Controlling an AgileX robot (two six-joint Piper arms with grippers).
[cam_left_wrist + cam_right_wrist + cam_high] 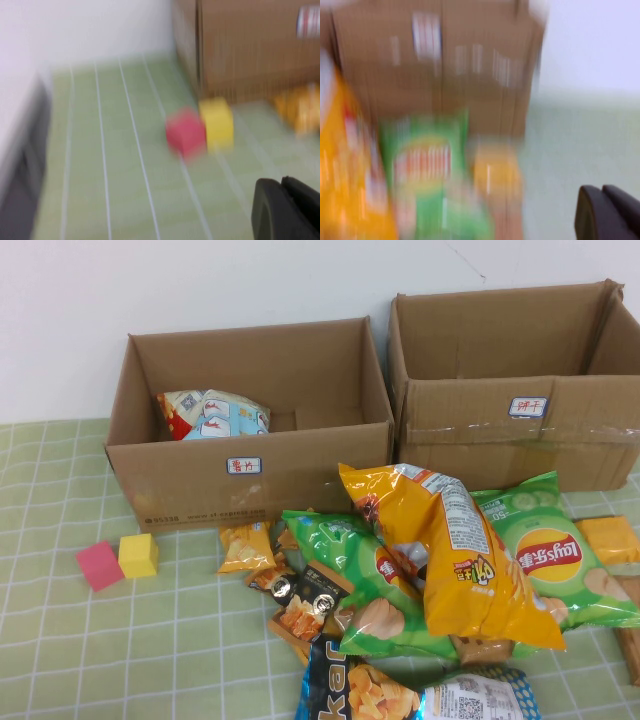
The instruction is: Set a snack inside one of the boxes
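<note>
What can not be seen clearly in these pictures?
- Left gripper: cut off by the left wrist view's edge, absent from the high view.
- Right gripper: same, in the right wrist view.
- Box labels: characters too small.
- Right box: floor hidden by its front wall.
- Snack pile: lower packets covered, some cut off by the frame's edge.
</note>
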